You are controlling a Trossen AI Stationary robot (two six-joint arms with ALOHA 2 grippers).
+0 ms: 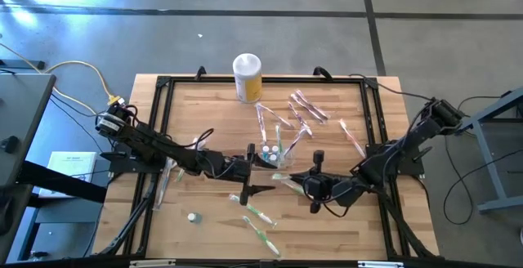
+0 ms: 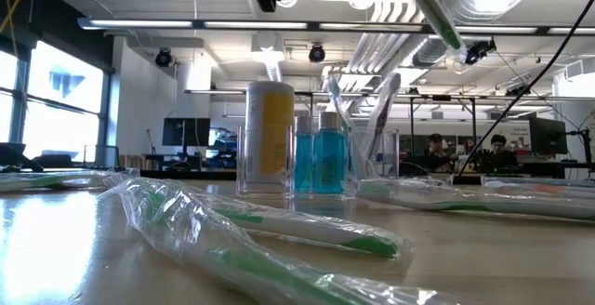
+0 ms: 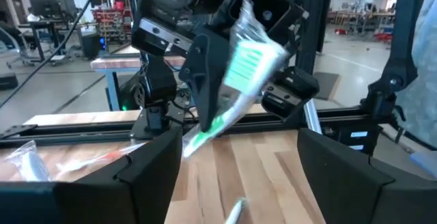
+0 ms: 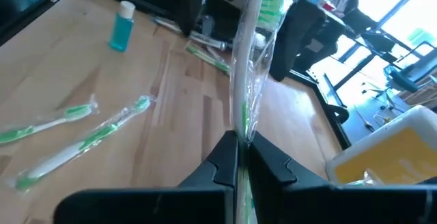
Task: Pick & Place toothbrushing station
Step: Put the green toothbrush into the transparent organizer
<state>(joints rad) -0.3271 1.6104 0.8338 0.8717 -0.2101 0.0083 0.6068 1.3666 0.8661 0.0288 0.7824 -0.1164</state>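
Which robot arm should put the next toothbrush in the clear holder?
Probably the left: it is about to take a wrapped green toothbrush from the right pincer, close beside the clear holder. The left pincer is open and holds nothing.

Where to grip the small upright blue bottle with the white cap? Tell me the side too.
Likely the round body of the small blue bottle, under its white cap, coming straight down: it stands upright, alone on bare wood, leaving room for a finger each side.

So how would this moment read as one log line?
right gripper: shut on wrapped toothbrush | left gripper: open, beside toothbrushing station
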